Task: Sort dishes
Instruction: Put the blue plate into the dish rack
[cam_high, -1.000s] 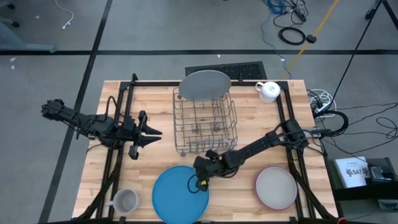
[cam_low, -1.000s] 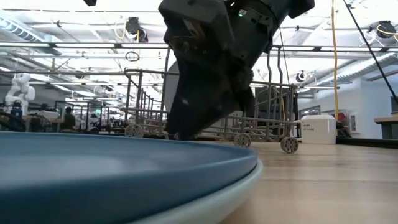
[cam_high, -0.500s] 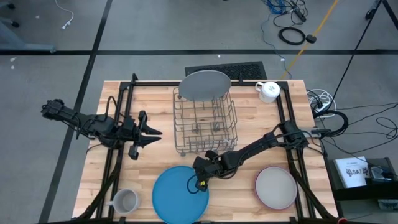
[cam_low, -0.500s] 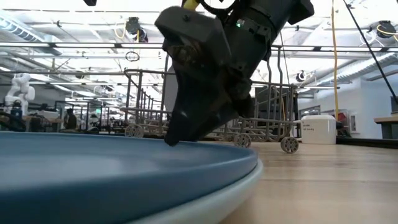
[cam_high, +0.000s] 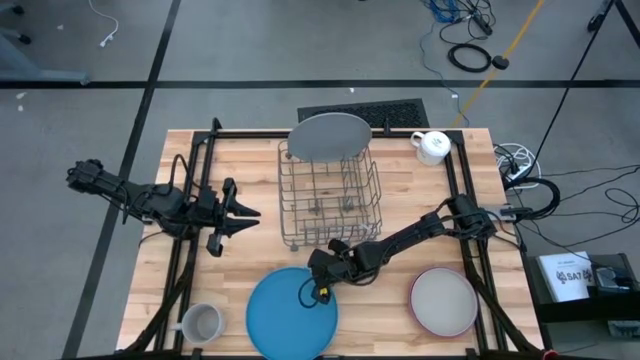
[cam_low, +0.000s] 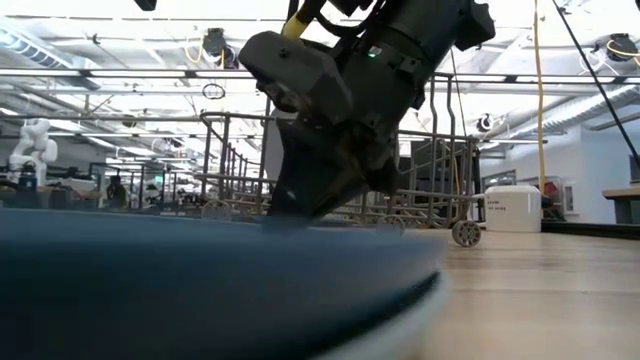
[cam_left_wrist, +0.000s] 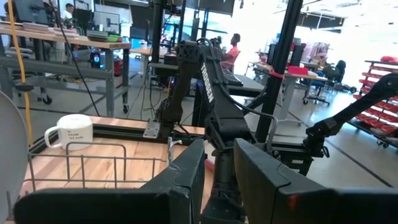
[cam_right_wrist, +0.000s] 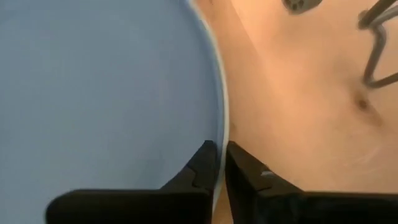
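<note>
A large blue plate (cam_high: 288, 315) lies flat near the table's front edge; it fills the low view's foreground (cam_low: 200, 290), with a paler rim (cam_low: 415, 312) under it. My right gripper (cam_high: 322, 274) is shut on the plate's far right rim. A grey plate (cam_high: 329, 136) stands on edge in the wire rack (cam_high: 330, 200). A pink-rimmed grey plate (cam_high: 444, 302) lies flat at the front right. My left gripper (cam_high: 247, 212) hovers left of the rack, fingers slightly apart and holding nothing. My right gripper pinches the blue plate's rim (cam_right_wrist: 219, 138) on its far right side. One finger (cam_right_wrist: 200, 168) lies over the plate's face and the other finger (cam_right_wrist: 247, 173) outside the rim. The fingers slant down from the table's right. The rest of the plate lies flat.
A white mug (cam_high: 432, 146) stands at the back right corner and a grey mug (cam_high: 201, 323) at the front left. The wire rack stands just beyond my right gripper. Black frame rails (cam_high: 190, 200) run along both table sides.
My right gripper has shut on the blue plate's rim and edged slightly toward the table's left. In the low view the plate's edge now shows blurred and reaches farther right than before.
</note>
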